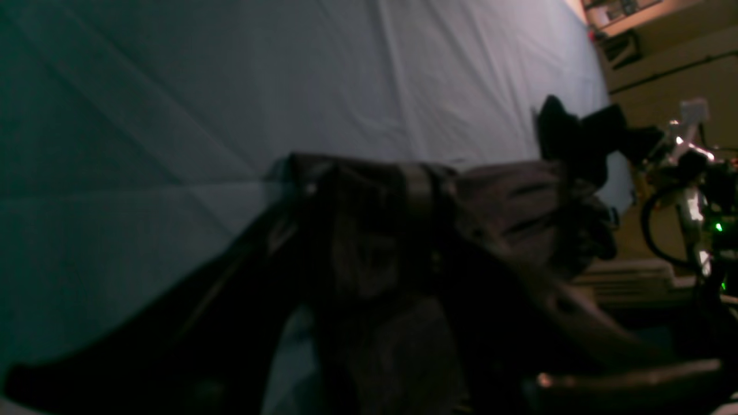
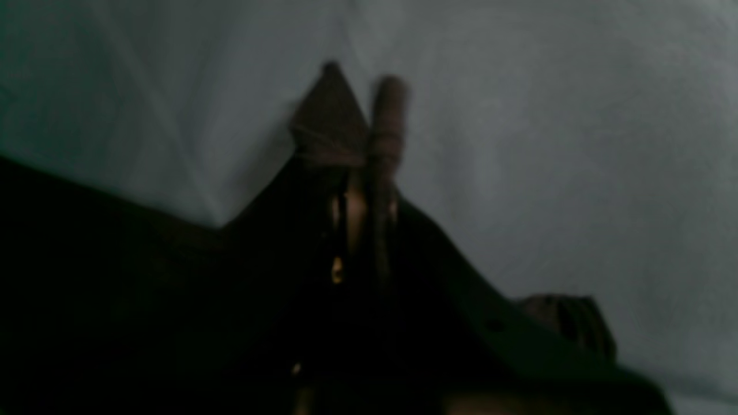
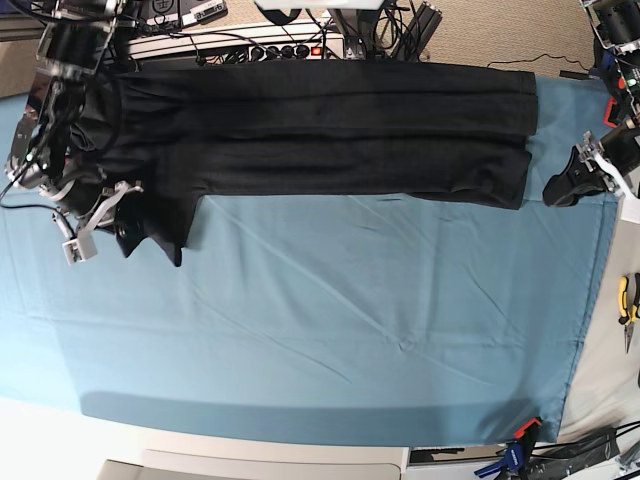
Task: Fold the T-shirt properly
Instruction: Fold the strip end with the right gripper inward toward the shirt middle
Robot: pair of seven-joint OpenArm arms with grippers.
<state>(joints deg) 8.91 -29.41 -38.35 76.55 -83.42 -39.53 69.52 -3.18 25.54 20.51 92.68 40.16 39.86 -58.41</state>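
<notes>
Black cotton could slip: in the base view the T-shirt (image 3: 330, 130) lies as a long band on the bench (image 3: 330, 330), and the right fingers (image 3: 100, 215), clamped on its corner, might drag it crooked. The left fingers (image 3: 562, 190) sit just beside the T-shirt's other end. In the left wrist view they are blurred; I cannot tell their gap. In the right wrist view, the right fingers pinch T-shirt cloth.

Teal table cloth (image 3: 330, 330); pliers (image 3: 626, 300) right; clamp (image 3: 517, 458).
</notes>
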